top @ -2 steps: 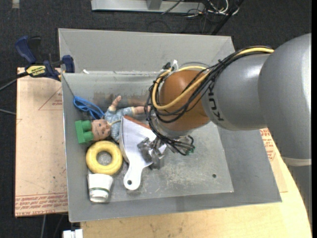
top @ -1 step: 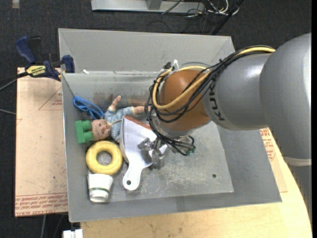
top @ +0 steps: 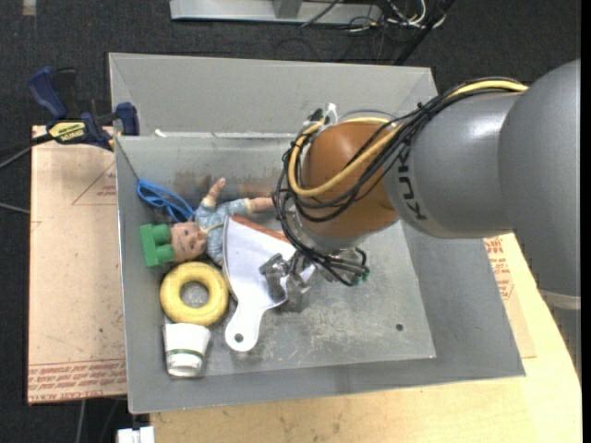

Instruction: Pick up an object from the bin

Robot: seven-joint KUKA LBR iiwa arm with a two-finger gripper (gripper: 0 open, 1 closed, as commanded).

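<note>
Starting at the near side of the grey metal bin (top: 369, 335), you had a small white cup (top: 185, 349) with a green band in the left corner, and a yellow ring (top: 194, 293) just behind it. Beside the ring lay a white paddle (top: 242, 266), flat on the floor, with a hole in its handle end towards you.

The gripper (top: 287, 282) was down low at the paddle's right edge, close to the bin floor and apparently touching the paddle. You could not tell how wide the claw stood, or whether it had hold of anything; cables and metal parts crowded that spot.

Farther back, a green block (top: 155, 245) sat against the left wall. A doll (top: 208, 229) in a pale blue dress lay next to it, partly under the paddle's broad end. A blue strap (top: 159, 197) lay behind the doll. The arm's orange cover (top: 346, 187) hung over the middle.

By my reading, the descent was done. Nothing was raised off the floor, so a firm grip and the lift were left to do.
</note>
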